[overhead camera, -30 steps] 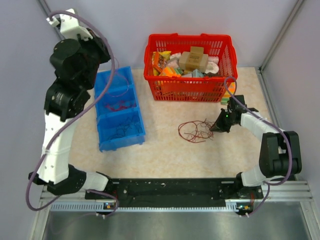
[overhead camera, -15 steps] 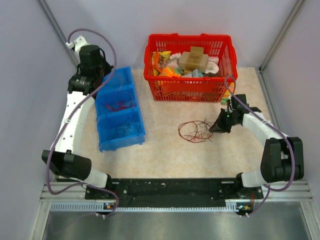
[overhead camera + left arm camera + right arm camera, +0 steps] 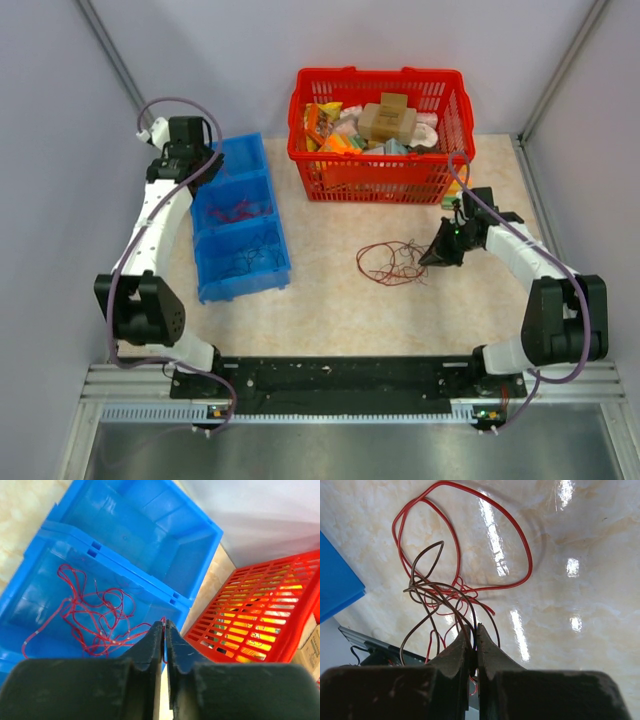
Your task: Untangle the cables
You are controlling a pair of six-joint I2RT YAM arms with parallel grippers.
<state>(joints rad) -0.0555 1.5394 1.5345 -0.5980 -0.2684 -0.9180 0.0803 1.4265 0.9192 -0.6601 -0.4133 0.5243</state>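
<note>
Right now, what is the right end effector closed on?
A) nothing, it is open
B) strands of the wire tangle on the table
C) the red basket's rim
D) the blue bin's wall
B: the right wrist view shows the right end effector shut, with dark strands of the cables running into its closed jaws.

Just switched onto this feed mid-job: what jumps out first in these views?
A loose tangle of red and dark cables lies on the table, centre-right, with the right gripper shut on its edge. Behind it sits a crammed red basket. At left, red wires lie in the blue bin, middle compartment.
</note>
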